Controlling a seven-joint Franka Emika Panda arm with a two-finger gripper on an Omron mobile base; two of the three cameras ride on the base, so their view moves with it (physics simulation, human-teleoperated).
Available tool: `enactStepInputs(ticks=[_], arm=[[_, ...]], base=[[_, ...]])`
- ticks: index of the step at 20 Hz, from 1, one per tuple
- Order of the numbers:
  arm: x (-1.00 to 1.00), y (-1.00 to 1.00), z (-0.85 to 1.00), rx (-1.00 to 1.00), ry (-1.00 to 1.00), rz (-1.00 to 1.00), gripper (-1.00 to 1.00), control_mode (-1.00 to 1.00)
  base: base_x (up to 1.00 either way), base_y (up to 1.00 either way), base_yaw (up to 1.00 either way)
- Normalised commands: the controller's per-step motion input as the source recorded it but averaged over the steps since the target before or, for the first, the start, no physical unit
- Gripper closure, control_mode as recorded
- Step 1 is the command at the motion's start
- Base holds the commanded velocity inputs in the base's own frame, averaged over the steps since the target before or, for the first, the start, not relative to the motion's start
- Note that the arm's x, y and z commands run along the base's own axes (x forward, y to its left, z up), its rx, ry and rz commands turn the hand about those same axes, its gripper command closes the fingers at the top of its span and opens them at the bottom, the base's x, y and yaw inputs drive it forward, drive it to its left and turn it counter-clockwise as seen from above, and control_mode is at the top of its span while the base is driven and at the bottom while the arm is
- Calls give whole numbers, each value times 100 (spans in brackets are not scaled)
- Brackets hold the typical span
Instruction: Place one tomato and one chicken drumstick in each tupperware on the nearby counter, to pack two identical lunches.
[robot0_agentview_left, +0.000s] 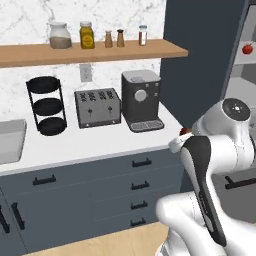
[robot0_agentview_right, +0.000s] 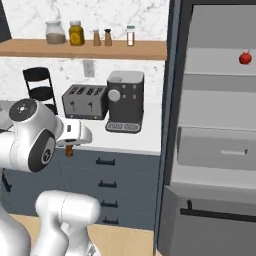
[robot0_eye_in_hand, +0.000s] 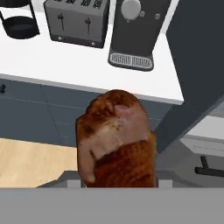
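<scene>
White worktop runs along the wall as the counter (robot0_agentview_left: 90, 142), over slate-blue drawers with black bar handles, and on it stand a silver four-slot toaster (robot0_agentview_left: 98, 107) and just to its right a dark coffee machine (robot0_agentview_left: 141, 100), with a black three-tier rack (robot0_agentview_left: 46, 105) further left. Part of a grey open tray (robot0_agentview_left: 11, 140) shows at the far left edge of the left base view. Above, a wooden shelf (robot0_agentview_left: 90, 51) carries jars and small shakers against the marble wall. To the right of the counter, the open fridge (robot0_agentview_right: 220, 125) shows a red tomato (robot0_agentview_right: 245, 58) on an upper shelf. The gripper (robot0_agentview_right: 69, 149) is held out in front of the counter edge, off the worktop, and is clamped on a browned chicken drumstick (robot0_eye_in_hand: 116, 140), which stands up between the fingers in the hand view, with the toaster and coffee machine beyond it.
</scene>
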Motion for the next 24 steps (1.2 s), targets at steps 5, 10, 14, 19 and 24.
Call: enactStepInputs(ticks=[5, 10, 14, 19, 24], arm=[[0, 0, 0, 0, 0, 0, 100, 100], [0, 0, 0, 0, 0, 0, 100, 100], [0, 0, 0, 0, 0, 0, 100, 100], [0, 0, 0, 0, 0, 0, 100, 100], [0, 0, 0, 0, 0, 0, 100, 100]], base=[[37, 100, -3], [37, 100, -6], [39, 100, -6], [49, 100, -8], [57, 100, -6]])
